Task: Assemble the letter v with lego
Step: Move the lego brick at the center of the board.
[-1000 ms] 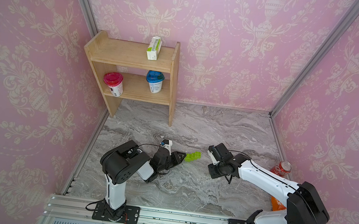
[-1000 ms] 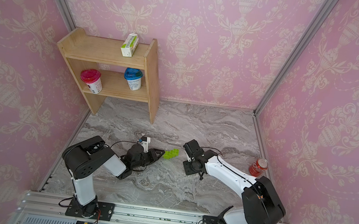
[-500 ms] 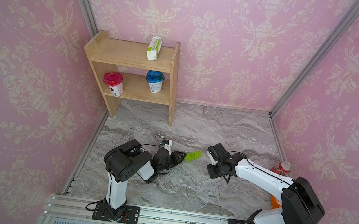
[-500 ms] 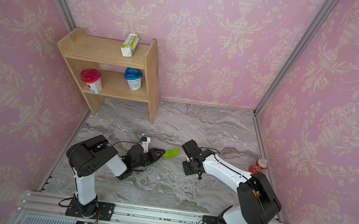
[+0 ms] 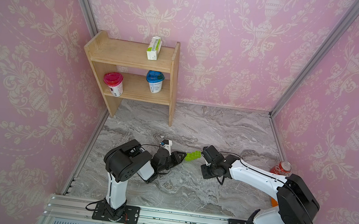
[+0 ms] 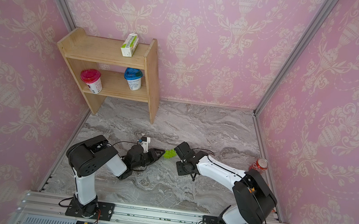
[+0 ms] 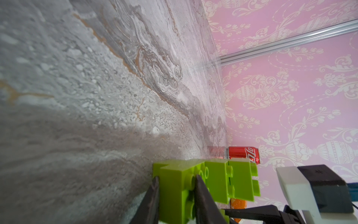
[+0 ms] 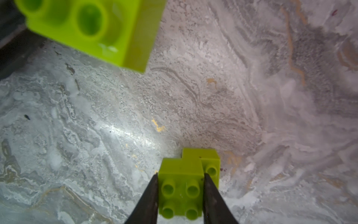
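Front rail: an aluminium rail runs along the near edge, and both arm bases are bolted to it

Orange thing: a small orange thing sits by the right arm's base, mostly hidden behind the arm, so what it is cannot be told

Left gripper: the left gripper lies low and level, pointing at the other arm, with both fingers clamped on the near brick of a stepped run of lime-green bricks

Stepped run: it sticks out from the fingertips over the mid-table, with each brick offset from the last; whether it touches the marble tabletop cannot be told

Right gripper: the right gripper is pinched narrow on a pair of lime-green bricks, with the studs facing the wrist camera and the second brick joined behind and offset

Gap: the studded side of a further lime-green brick shows in the right wrist view, apart from the pair; the V is not yet joined

Red can: the red can stands upright at the tabletop's right edge, against the wall

Wooden shelf: the wooden shelf stands in the far left corner, with a red-lidded cup and a blue-lidded cup on the lower board and a carton on top
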Robot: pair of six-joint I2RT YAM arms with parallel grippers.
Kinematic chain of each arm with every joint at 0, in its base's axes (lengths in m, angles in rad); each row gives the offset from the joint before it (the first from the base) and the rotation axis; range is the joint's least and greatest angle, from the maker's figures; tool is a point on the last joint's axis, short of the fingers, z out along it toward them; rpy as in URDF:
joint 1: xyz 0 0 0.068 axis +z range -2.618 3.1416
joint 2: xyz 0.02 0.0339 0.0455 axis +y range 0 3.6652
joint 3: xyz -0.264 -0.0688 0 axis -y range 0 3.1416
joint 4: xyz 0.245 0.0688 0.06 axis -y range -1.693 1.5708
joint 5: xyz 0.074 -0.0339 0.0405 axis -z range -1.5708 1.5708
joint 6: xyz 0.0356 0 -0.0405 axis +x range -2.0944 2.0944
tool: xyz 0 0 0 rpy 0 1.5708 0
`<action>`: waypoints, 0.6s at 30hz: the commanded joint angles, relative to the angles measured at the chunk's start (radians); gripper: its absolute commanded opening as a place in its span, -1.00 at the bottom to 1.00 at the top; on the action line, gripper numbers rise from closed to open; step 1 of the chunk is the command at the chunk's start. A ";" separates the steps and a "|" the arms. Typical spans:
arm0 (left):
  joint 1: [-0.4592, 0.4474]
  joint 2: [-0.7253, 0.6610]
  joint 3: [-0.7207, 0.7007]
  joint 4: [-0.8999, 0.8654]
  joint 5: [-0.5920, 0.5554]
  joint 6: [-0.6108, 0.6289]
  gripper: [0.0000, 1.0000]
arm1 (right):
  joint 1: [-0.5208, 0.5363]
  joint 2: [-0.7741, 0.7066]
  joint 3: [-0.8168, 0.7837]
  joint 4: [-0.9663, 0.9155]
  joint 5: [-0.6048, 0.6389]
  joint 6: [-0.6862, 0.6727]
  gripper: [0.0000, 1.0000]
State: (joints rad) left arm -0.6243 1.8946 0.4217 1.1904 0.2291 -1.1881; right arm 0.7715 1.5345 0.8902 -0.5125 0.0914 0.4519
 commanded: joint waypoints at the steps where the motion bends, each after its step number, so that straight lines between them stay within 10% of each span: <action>1: -0.005 0.021 -0.025 -0.060 -0.019 0.004 -0.75 | 0.039 0.068 0.012 -0.011 0.016 0.113 -0.73; 18: -0.005 -0.013 -0.015 -0.106 -0.019 0.016 -0.75 | 0.111 0.023 0.057 -0.058 0.085 0.286 -0.75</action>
State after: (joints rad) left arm -0.6243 1.8900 0.4171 1.1885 0.2291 -1.1877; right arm 0.8436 1.5723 0.9161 -0.4717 0.1581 0.6609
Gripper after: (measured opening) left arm 0.288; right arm 0.346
